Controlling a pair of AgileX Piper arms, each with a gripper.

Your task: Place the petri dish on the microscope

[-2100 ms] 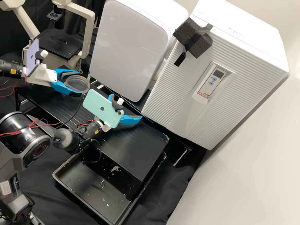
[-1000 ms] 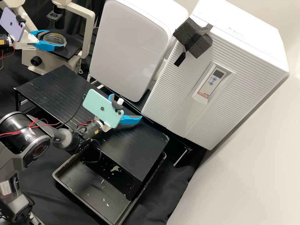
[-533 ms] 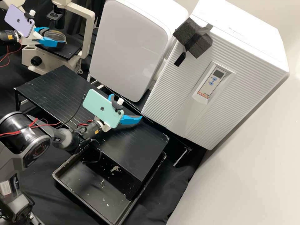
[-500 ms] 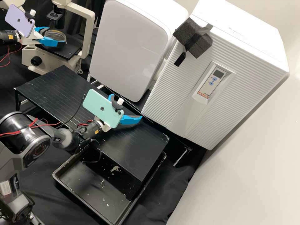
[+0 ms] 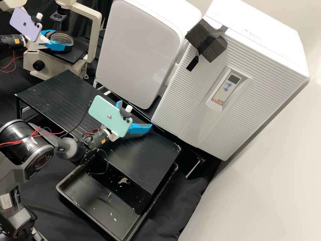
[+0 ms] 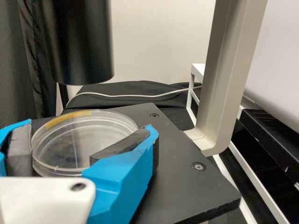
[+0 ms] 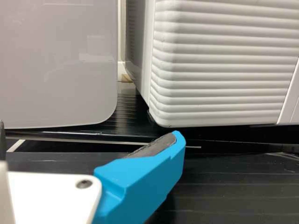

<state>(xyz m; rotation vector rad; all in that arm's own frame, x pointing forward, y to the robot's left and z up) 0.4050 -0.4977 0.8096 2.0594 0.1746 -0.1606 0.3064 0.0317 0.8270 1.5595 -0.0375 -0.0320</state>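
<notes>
The left hand (image 5: 62,39) is clamped on the petri dish (image 6: 70,144) at the microscope stage (image 5: 76,55); whether the dish touches it is hard to tell. The right hand (image 5: 134,114), its fingers apart, hangs above the black table (image 5: 63,92).
</notes>
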